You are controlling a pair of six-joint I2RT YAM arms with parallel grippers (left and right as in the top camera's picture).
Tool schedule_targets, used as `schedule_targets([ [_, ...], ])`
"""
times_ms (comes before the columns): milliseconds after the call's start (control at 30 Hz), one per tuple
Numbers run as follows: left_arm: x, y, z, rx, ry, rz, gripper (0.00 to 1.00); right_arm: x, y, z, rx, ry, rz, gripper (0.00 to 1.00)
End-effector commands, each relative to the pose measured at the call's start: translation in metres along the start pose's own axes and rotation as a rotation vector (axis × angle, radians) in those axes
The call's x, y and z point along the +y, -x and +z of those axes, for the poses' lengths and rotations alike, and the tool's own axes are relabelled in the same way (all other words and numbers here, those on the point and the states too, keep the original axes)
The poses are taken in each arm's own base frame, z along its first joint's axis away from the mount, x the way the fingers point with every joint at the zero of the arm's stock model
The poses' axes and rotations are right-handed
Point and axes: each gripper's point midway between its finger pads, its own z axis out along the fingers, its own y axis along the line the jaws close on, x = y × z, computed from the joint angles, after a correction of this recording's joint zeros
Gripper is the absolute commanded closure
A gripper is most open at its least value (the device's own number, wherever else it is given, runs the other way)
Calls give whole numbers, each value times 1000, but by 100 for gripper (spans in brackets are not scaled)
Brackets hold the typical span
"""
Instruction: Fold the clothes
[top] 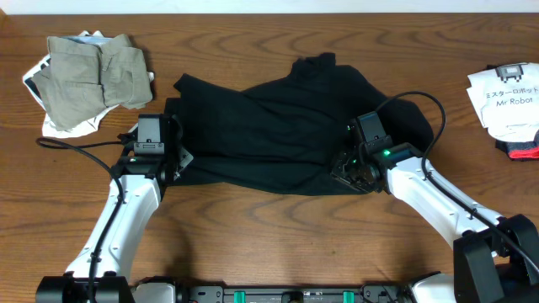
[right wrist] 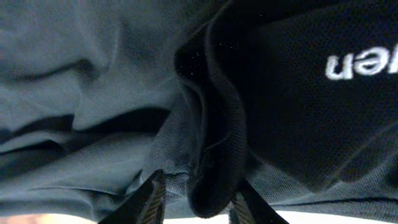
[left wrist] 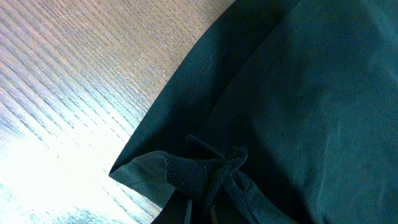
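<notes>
Robotics lab: two robot arms (top: pixel 126 210) at wooden table (top: pixel 278 244).

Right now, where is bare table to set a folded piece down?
Widest: the near table strip below the black shirt, between left arm and right arm. Also free: between shirt and the white printed garment. Crowded: far left, around the khaki pile.

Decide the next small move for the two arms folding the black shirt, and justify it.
Probably finish closing the right gripper on the thick fold between its fingers. The left gripper pinches the black shirt at its other side, fabric bunched at its tips, so once both hold, the near edge could be lifted together.
</notes>
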Motion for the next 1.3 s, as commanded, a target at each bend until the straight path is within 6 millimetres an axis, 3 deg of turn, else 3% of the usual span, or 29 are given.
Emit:
schedule_targets([
  [0, 0, 8, -2, -27, 16, 16, 92, -2, 0, 3, -9, -15, 6, 76],
  [100, 0, 8, -2, -27, 16, 16, 92, -3, 1, 3, -16, -21, 6, 85],
  [167, 0, 8, -2, -27, 15, 16, 92, -4, 2, 3, -21, -25, 6, 98],
  [433, -1, 9, -4, -35, 8, 15, 94, -5, 14, 2, -67, -28, 30, 99],
  [733, -8, 18, -20, -83, -40, 5, 94, -1, 46, -11, -125, 24, 87, 99],
  [1033, -19, 29, -22, -128, -85, -3, 94, 1, 69, -17, -188, 68, 124, 98],
  [1267, -26, 35, -11, -142, -99, -6, 94, 19, 91, -24, -278, 145, 102, 99],
])
